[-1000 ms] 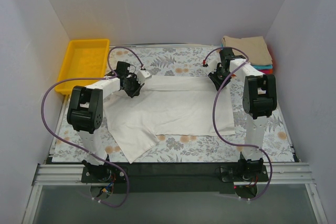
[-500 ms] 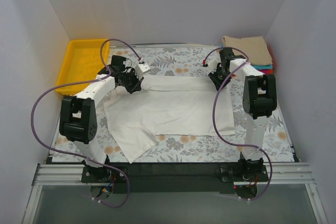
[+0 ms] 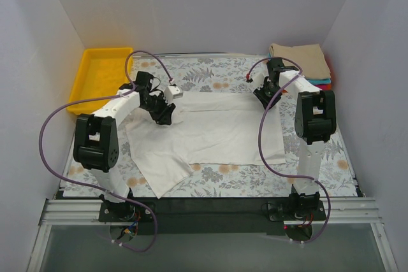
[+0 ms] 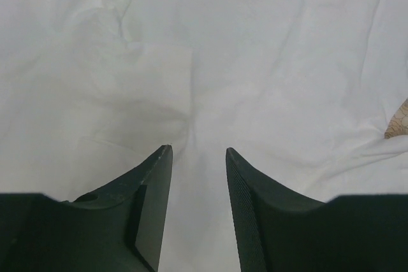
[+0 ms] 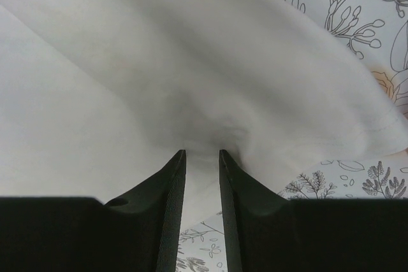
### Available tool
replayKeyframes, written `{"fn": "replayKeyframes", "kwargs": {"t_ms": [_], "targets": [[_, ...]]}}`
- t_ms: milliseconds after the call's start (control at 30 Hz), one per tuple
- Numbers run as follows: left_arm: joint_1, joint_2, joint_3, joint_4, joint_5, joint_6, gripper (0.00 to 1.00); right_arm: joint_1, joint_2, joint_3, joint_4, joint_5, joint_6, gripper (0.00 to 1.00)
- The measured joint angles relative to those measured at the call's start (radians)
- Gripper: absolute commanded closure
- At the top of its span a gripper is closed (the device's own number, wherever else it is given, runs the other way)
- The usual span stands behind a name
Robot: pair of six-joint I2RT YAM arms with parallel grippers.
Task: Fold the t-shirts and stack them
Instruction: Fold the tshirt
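The white t-shirt (image 3: 210,135) lies spread on the floral table cover, its far strip folded over and a sleeve pointing to the near left. My left gripper (image 3: 167,110) hovers low over its far left part. In the left wrist view its jaws (image 4: 197,151) stand apart with flat white cloth (image 4: 255,62) below them. My right gripper (image 3: 262,97) is at the shirt's far right corner. In the right wrist view it (image 5: 202,152) is slightly open at a bunched edge of the white cloth (image 5: 159,62). The tan folded t-shirt (image 3: 299,58) tops a stack at the far right.
A yellow tray (image 3: 102,74) stands at the far left. Teal and red folded shirts (image 3: 325,83) show under the tan one. The floral table cover (image 5: 357,4) shows beside the shirt's edge. White walls close in on three sides.
My left gripper moved slightly away, then came back nearer over the shirt. The right arm has not moved.
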State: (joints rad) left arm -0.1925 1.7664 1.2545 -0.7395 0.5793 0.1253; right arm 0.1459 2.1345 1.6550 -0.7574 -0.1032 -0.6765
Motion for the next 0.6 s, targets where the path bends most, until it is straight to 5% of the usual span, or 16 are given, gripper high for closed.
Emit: {"fn": "replayKeyframes", "kwargs": {"t_ms": [233, 600], "targets": [[0.089, 0.007, 0.042, 0.049, -0.016, -0.06, 0.52, -0.008, -0.014, 0.0, -0.008, 0.009, -0.056, 0.62], [0.102, 0.198, 0.087, 0.224, -0.114, -0.195, 0.56, -0.011, 0.012, 0.006, -0.008, 0.051, -0.064, 0.64]]}}
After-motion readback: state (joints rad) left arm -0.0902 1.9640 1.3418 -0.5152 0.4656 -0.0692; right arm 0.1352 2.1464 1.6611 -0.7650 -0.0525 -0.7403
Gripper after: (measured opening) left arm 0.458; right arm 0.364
